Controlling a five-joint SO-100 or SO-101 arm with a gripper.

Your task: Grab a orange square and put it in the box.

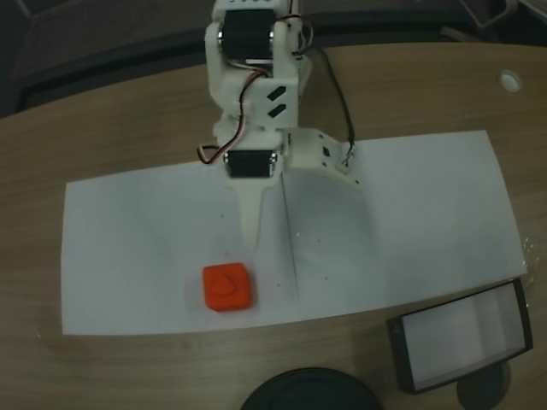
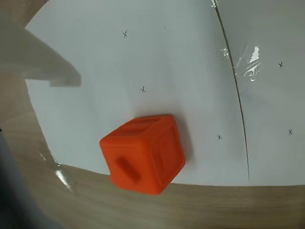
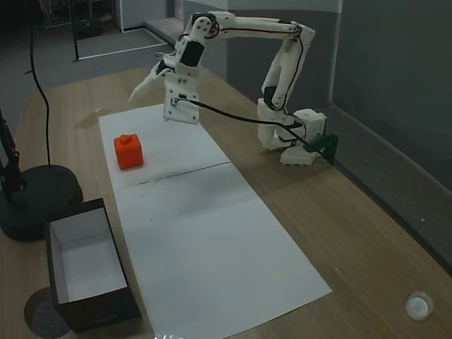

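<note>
hand released, above paper | orange square just below-left, untouched

the arm is built of white printed plastic segments, with black servo blocks set at the joints. red and black cables are run along it. a tapered white finger is seen on the gripper.
</note>
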